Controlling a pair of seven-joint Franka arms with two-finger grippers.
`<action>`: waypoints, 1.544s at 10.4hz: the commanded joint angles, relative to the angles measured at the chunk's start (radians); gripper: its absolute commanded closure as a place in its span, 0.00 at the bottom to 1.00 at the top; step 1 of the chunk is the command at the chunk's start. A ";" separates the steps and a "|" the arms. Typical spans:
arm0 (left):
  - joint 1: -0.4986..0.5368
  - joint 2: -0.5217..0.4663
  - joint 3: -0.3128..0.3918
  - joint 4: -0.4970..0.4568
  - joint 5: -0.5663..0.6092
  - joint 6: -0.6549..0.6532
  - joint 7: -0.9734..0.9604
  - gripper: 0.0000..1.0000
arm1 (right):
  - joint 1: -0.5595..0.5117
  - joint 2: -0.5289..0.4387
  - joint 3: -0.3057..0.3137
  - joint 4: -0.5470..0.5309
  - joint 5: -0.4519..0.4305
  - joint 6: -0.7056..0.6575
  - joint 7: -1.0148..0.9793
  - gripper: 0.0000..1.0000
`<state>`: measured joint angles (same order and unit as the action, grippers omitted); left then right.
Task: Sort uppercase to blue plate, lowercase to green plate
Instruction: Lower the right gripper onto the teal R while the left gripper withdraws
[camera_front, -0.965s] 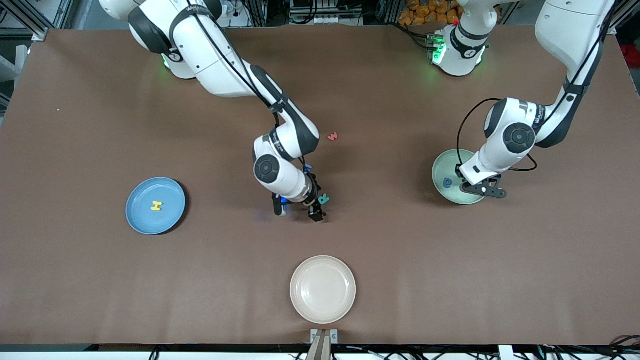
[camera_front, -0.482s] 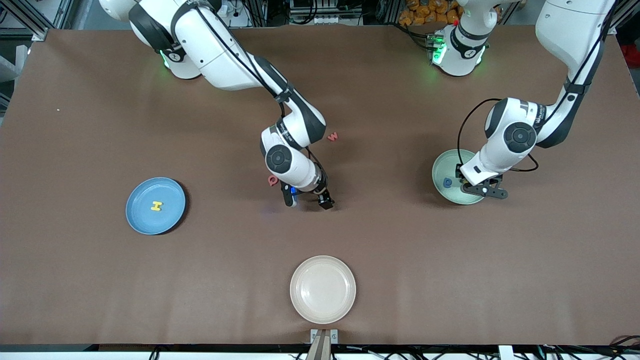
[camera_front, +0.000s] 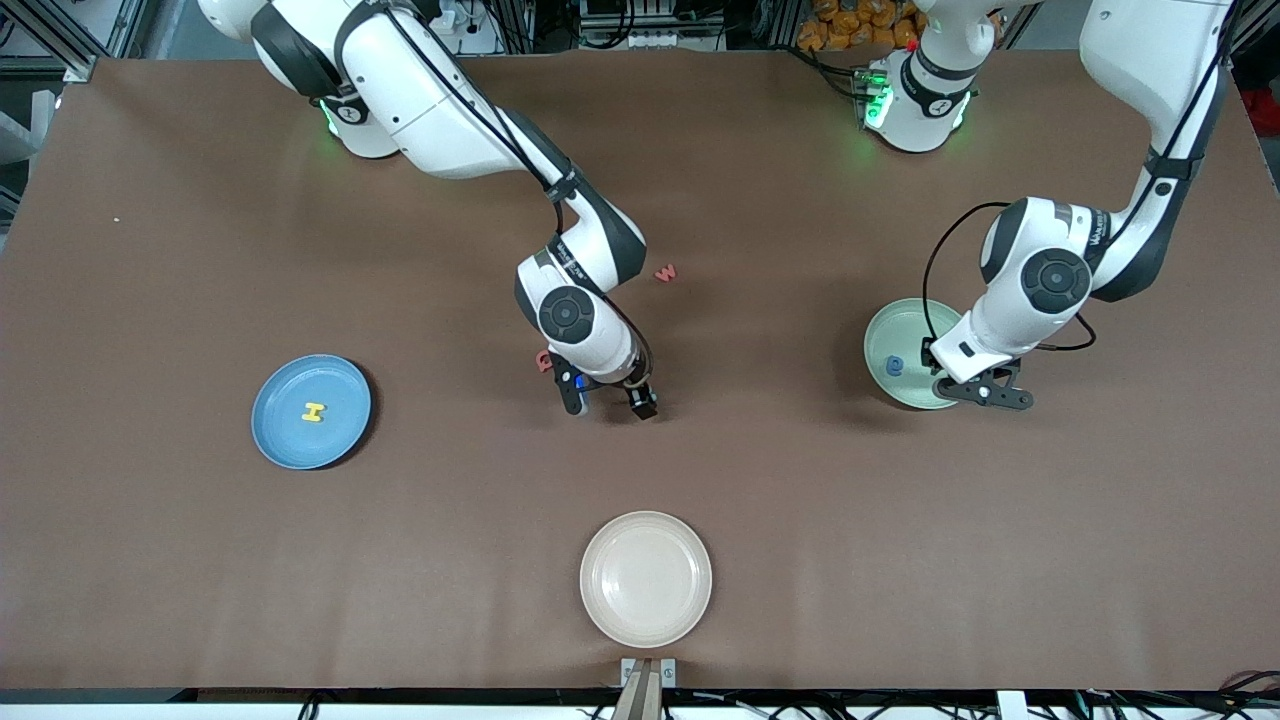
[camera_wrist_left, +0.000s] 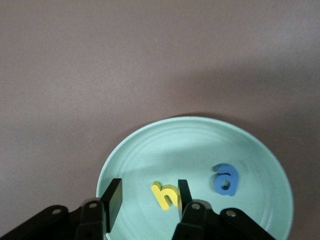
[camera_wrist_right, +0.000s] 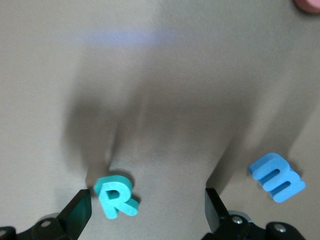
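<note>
Right gripper over the teal R, left gripper just clear of the yellow h in the green plate

The right gripper (camera_front: 608, 402) hangs over mid-bench with its jaws spread wide and nothing held. In its wrist view the teal R (camera_wrist_right: 116, 196) lies flat between them, close to 1 jaw, so this looks like the line-up for a pick bound for the blue plate (camera_front: 283, 440), which sits toward the right arm's end and holds the yellow H (camera_front: 313, 411). The blue m (camera_wrist_right: 277, 176) lies just beside the R, outside the jaws; a red letter (camera_front: 544, 361) peeks out by the wrist, and the red w (camera_front: 666, 272) lies farther from the front camera. The left gripper (camera_wrist_left: 146, 199) is over the green plate (camera_front: 887, 328) – jaws partly apart, empty – with the yellow h (camera_wrist_left: 165, 194) lying flat between them and the blue a (camera_wrist_left: 225, 179) beside it – 2 lowercase letters there.
</note>
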<state>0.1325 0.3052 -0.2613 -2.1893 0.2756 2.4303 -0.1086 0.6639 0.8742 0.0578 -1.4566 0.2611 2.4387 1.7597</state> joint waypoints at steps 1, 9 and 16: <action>-0.017 -0.021 -0.003 0.032 -0.053 -0.056 -0.009 0.47 | -0.013 -0.026 0.008 -0.008 -0.026 -0.013 0.024 0.00; -0.028 -0.037 -0.003 0.071 -0.069 -0.073 -0.008 0.47 | -0.012 0.006 0.007 0.013 -0.025 0.020 0.046 0.00; -0.103 -0.028 -0.001 0.189 -0.265 -0.105 -0.127 0.47 | -0.009 0.023 0.007 0.024 -0.023 0.065 0.047 0.00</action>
<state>0.0375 0.2884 -0.2669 -2.0197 0.0368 2.3511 -0.2046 0.6589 0.8871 0.0576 -1.4503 0.2582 2.4996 1.7815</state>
